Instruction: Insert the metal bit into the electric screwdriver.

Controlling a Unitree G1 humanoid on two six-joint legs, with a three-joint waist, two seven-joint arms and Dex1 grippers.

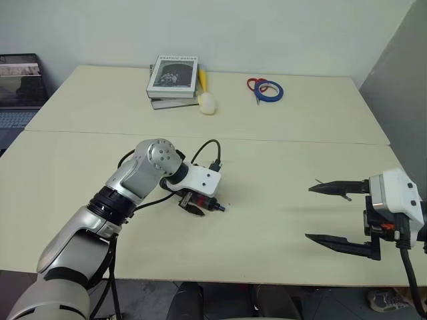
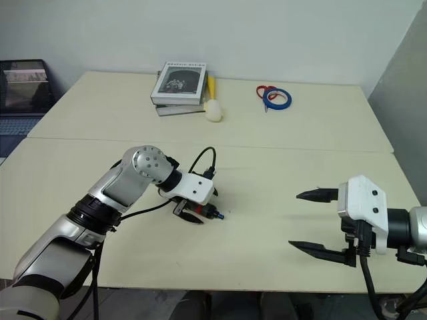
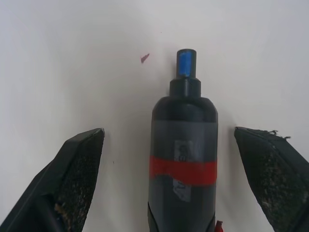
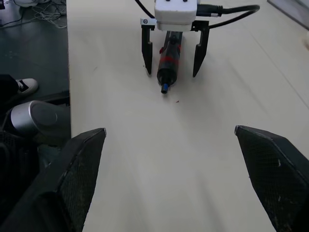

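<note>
The left gripper (image 4: 171,54) points steeply down at the table (image 1: 280,167) with its 2 fingers (image 3: 79,169) spread wide, straddling the screwdriver (image 3: 184,159) without touching it. In the left wrist view, pale table shows on both sides between each finger and the tool's body. The screwdriver lies flat on the table between those fingers, a dark barrel with a red band (image 3: 183,170) and a narrow blue-marked tip (image 3: 186,63) sticking out past the fingertips. A tiny reddish fleck (image 3: 144,58) sits on the table just beside the tip.

The right gripper (image 1: 323,212) is well apart from it, off to the right near the table's front edge, also released, its 2 fingers (image 1: 333,187) far apart and holding nothing, aimed toward the left gripper.

Across the table's far half lie 2 stacked books (image 1: 173,80), a yellow-handled brush (image 1: 207,100) just beside them, and a blue tape ring (image 1: 269,91) touching red scissors (image 1: 257,85). The bit cannot be made out.
</note>
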